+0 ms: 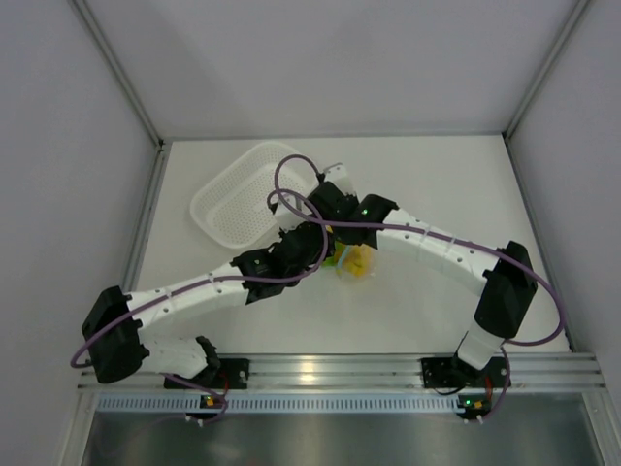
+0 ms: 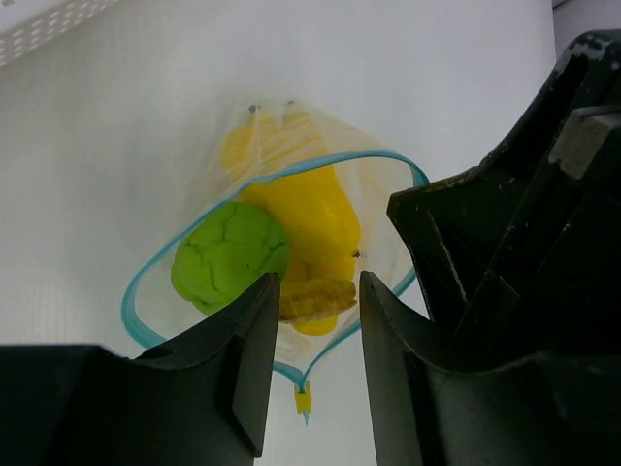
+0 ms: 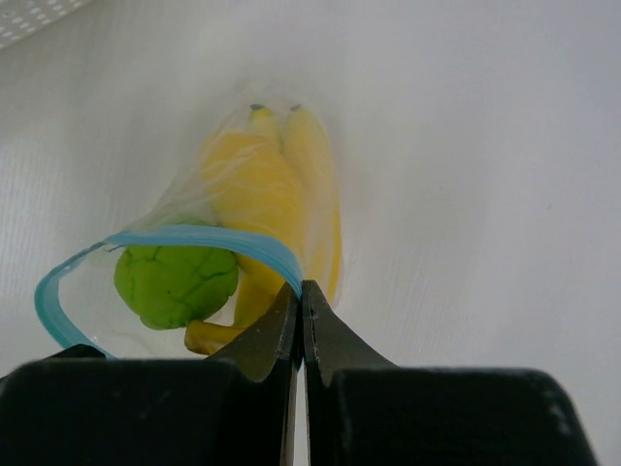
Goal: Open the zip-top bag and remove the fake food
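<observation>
Half open on the left gripper (image 2: 318, 283), over the gaping zip-top bag (image 1: 354, 260) with nothing clamped; pinched tight on its blue zip strip (image 3: 209, 238) by the right gripper (image 3: 301, 288). Lies mid-table (top view) at 4 o'clock from the white basket (image 1: 243, 199), holding green ball (image 2: 230, 254) at 9 o'clock of the yellow-orange fruit (image 2: 309, 218), banana bunch (image 3: 286, 170) at 12.

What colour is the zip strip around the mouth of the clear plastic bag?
Light blue; the bag's zip strip shows best in the right wrist view.
</observation>
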You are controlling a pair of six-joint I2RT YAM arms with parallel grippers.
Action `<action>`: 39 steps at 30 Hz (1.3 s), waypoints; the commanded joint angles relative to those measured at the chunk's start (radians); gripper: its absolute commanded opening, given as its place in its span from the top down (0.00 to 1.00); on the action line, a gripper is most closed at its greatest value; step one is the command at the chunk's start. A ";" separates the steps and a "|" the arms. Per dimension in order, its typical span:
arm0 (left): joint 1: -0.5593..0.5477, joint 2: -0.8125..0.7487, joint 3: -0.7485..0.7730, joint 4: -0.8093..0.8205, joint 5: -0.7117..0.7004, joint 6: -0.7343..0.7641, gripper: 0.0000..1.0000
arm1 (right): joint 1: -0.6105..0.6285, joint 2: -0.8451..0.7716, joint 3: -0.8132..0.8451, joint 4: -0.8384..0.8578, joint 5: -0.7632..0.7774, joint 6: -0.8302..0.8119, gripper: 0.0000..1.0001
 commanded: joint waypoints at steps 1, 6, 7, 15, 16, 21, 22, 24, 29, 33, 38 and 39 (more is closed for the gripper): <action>-0.004 0.016 0.006 0.015 0.010 -0.032 0.56 | -0.021 -0.042 -0.026 0.094 -0.063 0.031 1.00; -0.005 0.057 -0.021 0.051 0.009 -0.031 0.57 | -0.039 -0.062 -0.069 0.143 -0.141 0.037 1.00; -0.005 0.071 -0.018 0.048 0.006 -0.028 0.57 | -0.041 -0.063 -0.074 0.155 -0.152 0.041 1.00; -0.004 0.147 -0.057 0.050 -0.040 -0.101 0.57 | -0.050 -0.054 -0.104 0.174 -0.153 0.051 1.00; -0.005 0.147 -0.057 0.050 -0.048 -0.104 0.57 | -0.050 -0.054 -0.107 0.177 -0.156 0.049 1.00; -0.002 0.162 -0.058 0.050 -0.068 -0.101 0.48 | -0.050 -0.057 -0.120 0.185 -0.159 0.049 1.00; 0.002 0.168 -0.058 0.050 -0.068 -0.103 0.45 | -0.050 -0.059 -0.120 0.186 -0.168 0.049 1.00; 0.007 0.188 -0.058 0.050 -0.065 -0.106 0.43 | -0.048 -0.063 -0.130 0.202 -0.190 0.051 1.00; 0.033 0.225 -0.049 0.053 -0.060 -0.107 0.39 | -0.048 -0.068 -0.161 0.232 -0.235 0.057 1.00; 0.044 0.246 -0.050 0.067 -0.057 -0.117 0.36 | -0.048 -0.074 -0.184 0.246 -0.238 0.061 1.00; 0.055 0.285 -0.050 0.073 -0.051 -0.152 0.36 | -0.050 -0.091 -0.218 0.278 -0.215 0.078 1.00; 0.055 0.292 -0.053 0.077 -0.052 -0.170 0.38 | -0.050 -0.094 -0.221 0.281 -0.204 0.081 1.00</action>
